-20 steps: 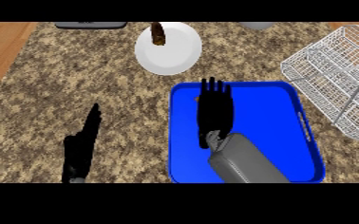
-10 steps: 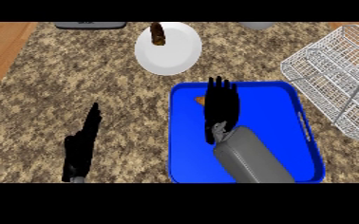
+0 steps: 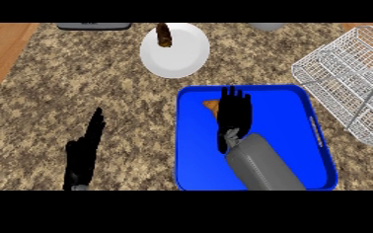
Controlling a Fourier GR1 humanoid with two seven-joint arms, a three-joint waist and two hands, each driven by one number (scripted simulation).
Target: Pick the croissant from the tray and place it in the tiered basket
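Since only an orange-brown sliver of the croissant (image 3: pixel 212 105) shows past the right hand (image 3: pixel 235 114), its long axis can't be read; the rest is hidden under the hand. Croissant sits in the tray (image 3: pixel 320 128), on the far-left part of the tray floor, near the tray's far rim. Right hand is over the tray's far-middle, forearm coming in across the tray's near edge. Its fingers are straight, pointing at the tray's far rim, curled on nothing. Can't tell whether the palm touches the croissant.

Key relation: the visible croissant bit lies just left of the hand, at its left edge. Judgement: the hand needs a small shift toward the tray's left side, or to curl where it is, before any lift.

Left hand (image 3: pixel 84 150) is well off the tray's left side on the counter (image 3: pixel 73 79), fingers straight, resting. Right hand is plainly the nearer one.

Tiered basket (image 3: pixel 339 74) stands off the tray's right side, by its far-right corner, so the carry would go right. Grasp step, croissant not yet lifted.
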